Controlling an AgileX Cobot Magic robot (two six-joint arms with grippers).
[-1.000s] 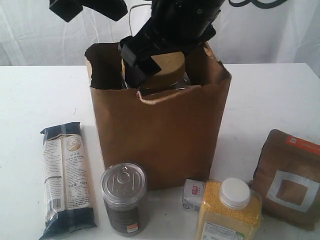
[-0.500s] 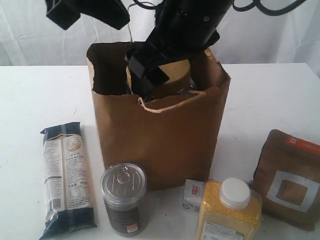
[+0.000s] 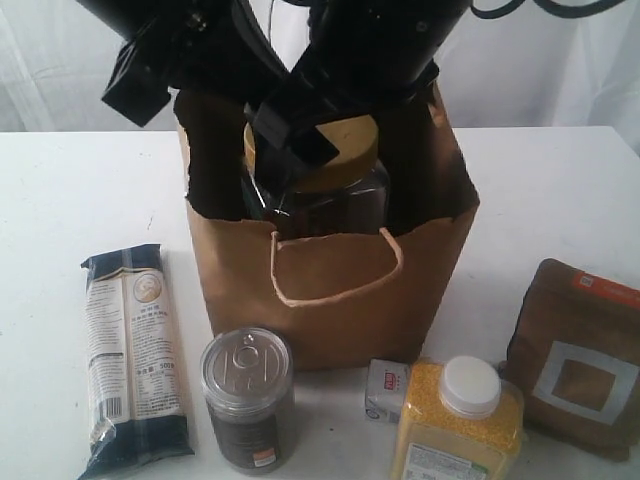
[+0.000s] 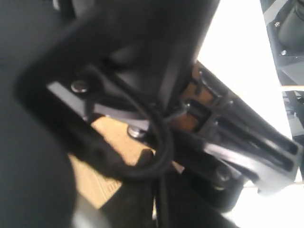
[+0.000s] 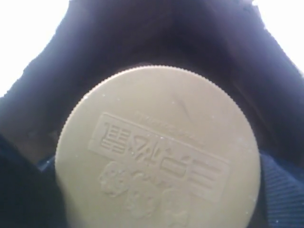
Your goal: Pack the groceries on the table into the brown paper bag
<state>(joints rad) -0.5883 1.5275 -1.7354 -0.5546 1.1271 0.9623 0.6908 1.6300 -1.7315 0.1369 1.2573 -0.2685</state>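
The gold-lidded clear jar [image 3: 318, 190] hangs directly beneath the right gripper [image 3: 315, 135], whose wide-spread jaws clasp its lid, inside the mouth of the brown paper bag [image 3: 335, 300]. It looks heavy, rigid, smooth and breakable, and the ridged lid rim seems the surest hold. The left gripper [image 3: 140, 85], clenched, sits beside the bag's rim.

Matte black blocky arm housings [image 3: 370, 40], a looped black cable [image 4: 164, 142], silver screw heads [image 4: 79, 86].

Gold-lidded jar [image 3: 350, 150], brown bag [image 3: 335, 320]
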